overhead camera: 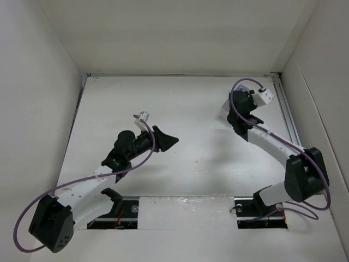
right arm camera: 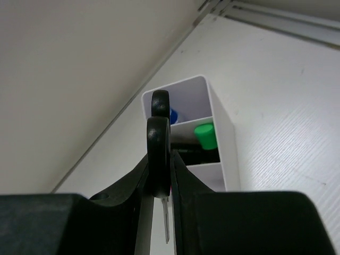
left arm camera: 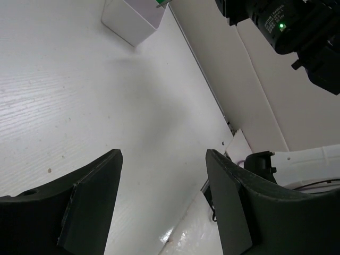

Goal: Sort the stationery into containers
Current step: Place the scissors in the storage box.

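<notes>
White table [overhead camera: 202, 164], pale walls; right gripper [right arm camera: 159, 183] pinches the scissors [right arm camera: 158, 141] near the bin [right arm camera: 226, 149], where a green highlighter [right arm camera: 204, 135] sits; left gripper [left arm camera: 163, 159] hangs spread, well apart from the bin; the placing step seems in hand; next, centre the scissors over a free compartment and release.

**A:** Left side status?

**B:** Left arm [overhead camera: 82, 191] is reaching diagonally up and right from its base, with the wrist angling toward the middle. Left pincer [overhead camera: 165, 140] is sitting with its fingers [left arm camera: 90, 204] spread wide apart.

**A:** And the right?

**B:** Right arm [overhead camera: 272, 144] is bending at the elbow near the right edge, and the forearm is stretching toward the far right corner. Right pincer [right arm camera: 159, 178] is clamping tight on the black handles of the scissors [right arm camera: 158, 135], fingers nearly meeting.
</notes>
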Robot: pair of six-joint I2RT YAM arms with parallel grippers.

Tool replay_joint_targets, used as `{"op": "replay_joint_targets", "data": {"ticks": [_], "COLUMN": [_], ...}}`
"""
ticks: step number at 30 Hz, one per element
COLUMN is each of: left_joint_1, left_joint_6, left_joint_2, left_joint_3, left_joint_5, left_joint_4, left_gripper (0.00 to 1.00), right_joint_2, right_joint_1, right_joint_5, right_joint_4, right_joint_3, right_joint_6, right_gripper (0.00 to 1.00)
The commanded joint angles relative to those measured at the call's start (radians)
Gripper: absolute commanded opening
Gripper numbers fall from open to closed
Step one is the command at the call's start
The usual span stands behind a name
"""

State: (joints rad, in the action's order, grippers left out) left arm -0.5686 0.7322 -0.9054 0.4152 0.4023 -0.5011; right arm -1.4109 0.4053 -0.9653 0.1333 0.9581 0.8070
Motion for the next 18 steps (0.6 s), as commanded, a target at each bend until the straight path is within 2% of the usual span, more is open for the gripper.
{"op": "replay_joint_targets", "data": {"ticks": [1,5,18], "left_joint_1": [-0.002,-0.002,-0.002], "left_joint_6": [-0.033,-0.069,-0.088], "left_joint_2": [-0.032,-0.073,-0.125], "left_joint_3": [-0.021,-0.021,-0.021], "left_joint_5": [0.015,0.026,0.014], "left_joint_4": [-0.103,-0.114,-0.136], "left_gripper": [0.6,0.6,0.6], "right_joint_2": [-0.066,-0.157,-0.292], "right_joint_1": [-0.01,-0.019,-0.016], "right_joint_5": [-0.194,-0.295,-0.326], "right_joint_4": [0.124,0.163,0.163], "right_joint_3": [0.077,0.128,0.169], "right_joint_6": [-0.037,-0.114,-0.143], "right_gripper": [0.0,0.0,0.0]}}
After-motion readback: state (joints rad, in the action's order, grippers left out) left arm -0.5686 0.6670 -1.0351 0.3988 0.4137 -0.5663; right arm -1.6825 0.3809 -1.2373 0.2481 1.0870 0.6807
